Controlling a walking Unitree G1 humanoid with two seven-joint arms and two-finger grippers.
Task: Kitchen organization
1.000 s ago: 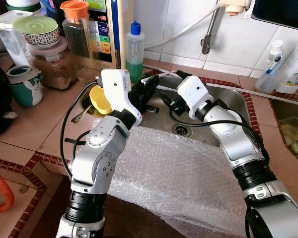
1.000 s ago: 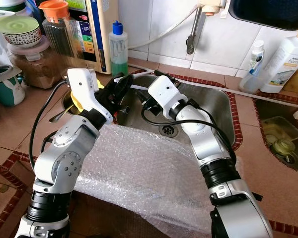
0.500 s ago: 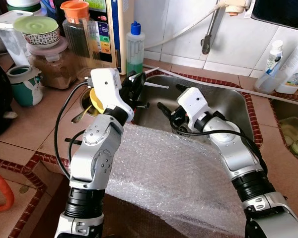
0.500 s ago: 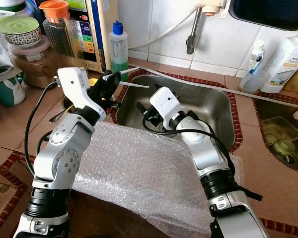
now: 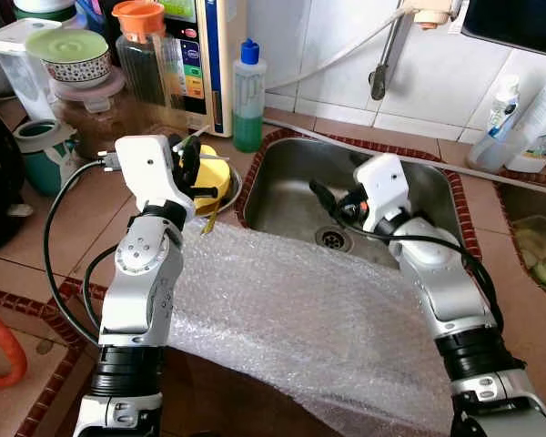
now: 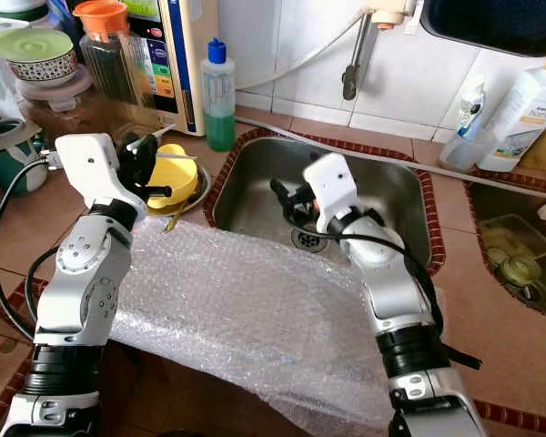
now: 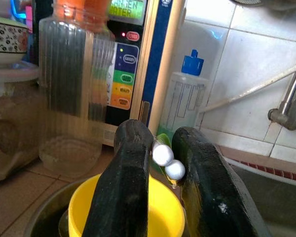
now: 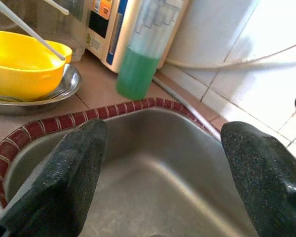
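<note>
Your left gripper (image 7: 159,163), clamped on what look like white chopsticks (image 7: 168,162), has carried them over the yellow bowl (image 5: 209,176), while your right gripper (image 8: 160,168) hangs wide open, empty, above the sink (image 5: 300,196).

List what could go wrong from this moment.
1. The left gripper pinches two thin white chopsticks right at their ends above the yellow bowl; they may slip or swing.
2. The bowl sits in a shallow metal dish near the sink edge; a nudge might tip it.
3. The bubble wrap overhangs the counter front and may slide off.
</note>
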